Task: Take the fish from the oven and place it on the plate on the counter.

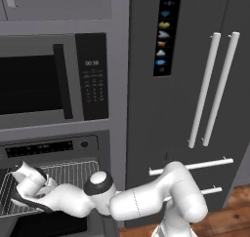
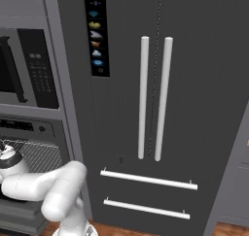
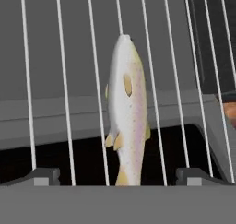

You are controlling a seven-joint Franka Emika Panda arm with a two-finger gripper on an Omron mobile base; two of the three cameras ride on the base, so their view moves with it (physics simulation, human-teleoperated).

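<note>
fish (image 3: pixel 127 121) on oven rack (image 3: pixel 64 103)

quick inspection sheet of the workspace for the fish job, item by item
surface: wire rack of the open oven, pulled into reach; its bars run under the fish.
job's things: fish lying along the rack bars, free of any grip.
clutter: nothing seen.
grippers: gripper open, one fingertip on each side of the fish's tail end, not touching it.
cables: none seen.
surroundings: microwave above the oven, dark fridge with two white vertical handles to the right, wooden floor.
</note>
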